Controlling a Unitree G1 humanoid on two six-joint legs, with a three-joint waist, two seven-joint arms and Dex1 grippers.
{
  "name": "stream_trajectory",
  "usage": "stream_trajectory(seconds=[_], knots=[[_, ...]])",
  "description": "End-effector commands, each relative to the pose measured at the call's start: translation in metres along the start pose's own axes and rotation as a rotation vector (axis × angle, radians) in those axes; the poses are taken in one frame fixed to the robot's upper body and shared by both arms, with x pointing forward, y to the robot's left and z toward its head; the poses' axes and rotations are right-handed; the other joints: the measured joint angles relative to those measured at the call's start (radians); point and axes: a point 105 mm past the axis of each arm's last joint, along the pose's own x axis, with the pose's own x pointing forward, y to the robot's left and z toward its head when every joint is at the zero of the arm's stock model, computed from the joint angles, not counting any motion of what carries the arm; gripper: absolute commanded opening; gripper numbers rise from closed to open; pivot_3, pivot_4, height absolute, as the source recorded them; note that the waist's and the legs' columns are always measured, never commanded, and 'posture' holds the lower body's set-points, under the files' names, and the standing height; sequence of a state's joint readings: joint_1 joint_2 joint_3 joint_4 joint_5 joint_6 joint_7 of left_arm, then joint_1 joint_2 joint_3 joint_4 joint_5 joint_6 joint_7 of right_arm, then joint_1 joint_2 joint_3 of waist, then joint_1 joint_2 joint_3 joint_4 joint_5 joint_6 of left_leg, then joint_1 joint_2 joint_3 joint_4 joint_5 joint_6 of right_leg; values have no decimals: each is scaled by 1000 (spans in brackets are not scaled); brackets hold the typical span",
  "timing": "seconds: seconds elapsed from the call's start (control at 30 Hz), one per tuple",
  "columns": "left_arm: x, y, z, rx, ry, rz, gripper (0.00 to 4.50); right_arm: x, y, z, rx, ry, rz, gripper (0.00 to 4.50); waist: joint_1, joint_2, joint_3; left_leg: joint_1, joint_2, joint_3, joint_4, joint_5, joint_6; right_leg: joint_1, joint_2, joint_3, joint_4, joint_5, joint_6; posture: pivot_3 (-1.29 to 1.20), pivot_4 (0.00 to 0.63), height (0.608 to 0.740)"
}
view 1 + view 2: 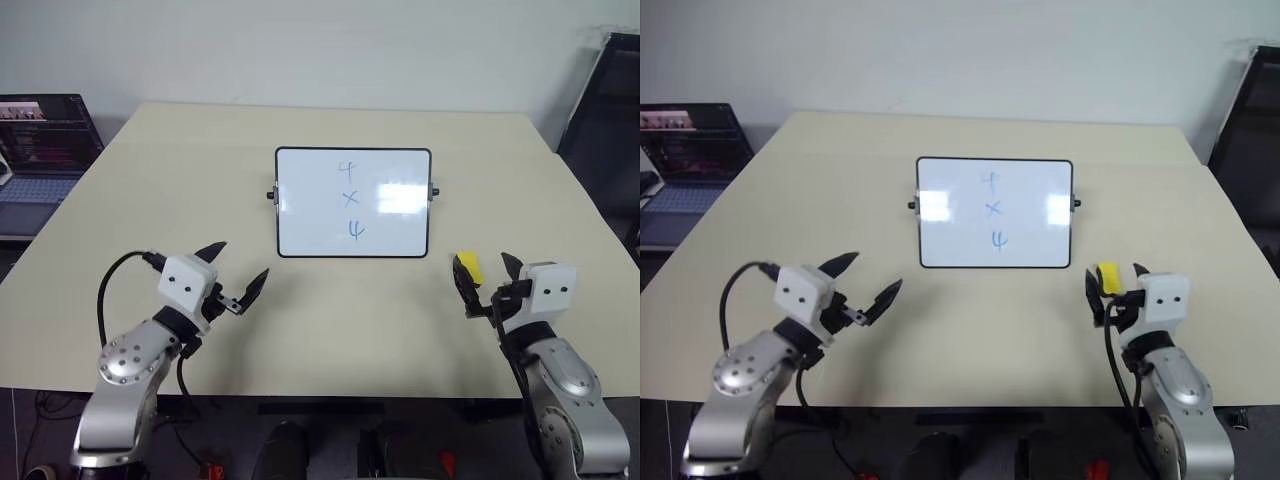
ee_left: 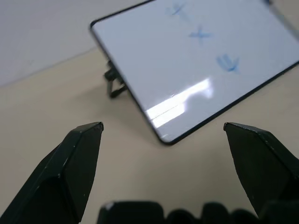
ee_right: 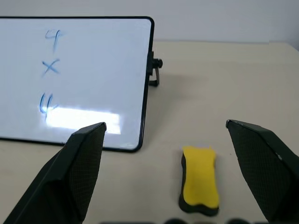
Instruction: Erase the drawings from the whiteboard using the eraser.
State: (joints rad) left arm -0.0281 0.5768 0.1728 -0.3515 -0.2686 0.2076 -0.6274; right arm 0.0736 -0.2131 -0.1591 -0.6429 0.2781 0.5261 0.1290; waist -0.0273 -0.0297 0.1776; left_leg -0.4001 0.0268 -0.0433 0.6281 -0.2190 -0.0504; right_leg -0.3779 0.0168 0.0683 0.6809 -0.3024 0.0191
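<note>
Right wrist view shows the eraser lying flat on the table, between the two spread fingers of the right end effector, and it touches neither finger. The whiteboard stands tilted near the middle of the table, closer to the far edge, and the drawings are in a column on it. The left end effector hovers near the front edge with its fingers also apart and empty. A laptop sits beyond the left edge.

Bright, even light; whiteboard glare.
</note>
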Motion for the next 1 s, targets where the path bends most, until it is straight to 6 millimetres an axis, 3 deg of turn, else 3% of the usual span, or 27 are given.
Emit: stream_trajectory(seconds=[0.03,0.2,0.47,0.73,1.0], knots=[[14,-4,17,57,-29,-215,4500,4,6,15,17,3,17,4469,1,0,0,0,0,0,0,0,0,0,0,0,0,0,0,0,150,740],[46,-9,44,127,-71,-474,4500,15,-3,9,-1,114,18,4469,-3,0,0,-2,-1,1,0,0,0,-2,2,-1,0,0,0,0,150,740],[68,-32,60,138,-125,-658,4500,28,-19,2,-1,202,-61,4469,-14,0,0,-3,0,3,-2,-1,1,-6,2,1,1,0,0,0,150,740],[70,-55,68,113,-163,-745,4500,41,-30,-22,0,287,-102,4469,-15,0,0,-9,-1,2,-1,-1,1,-10,2,1,1,3,-3,0,150,740],[69,-50,58,115,-145,-737,4500,55,-34,-33,-11,295,-118,4469,-15,0,0,-9,-1,2,-1,-1,1,-10,4,1,1,3,-3,0,150,740]])
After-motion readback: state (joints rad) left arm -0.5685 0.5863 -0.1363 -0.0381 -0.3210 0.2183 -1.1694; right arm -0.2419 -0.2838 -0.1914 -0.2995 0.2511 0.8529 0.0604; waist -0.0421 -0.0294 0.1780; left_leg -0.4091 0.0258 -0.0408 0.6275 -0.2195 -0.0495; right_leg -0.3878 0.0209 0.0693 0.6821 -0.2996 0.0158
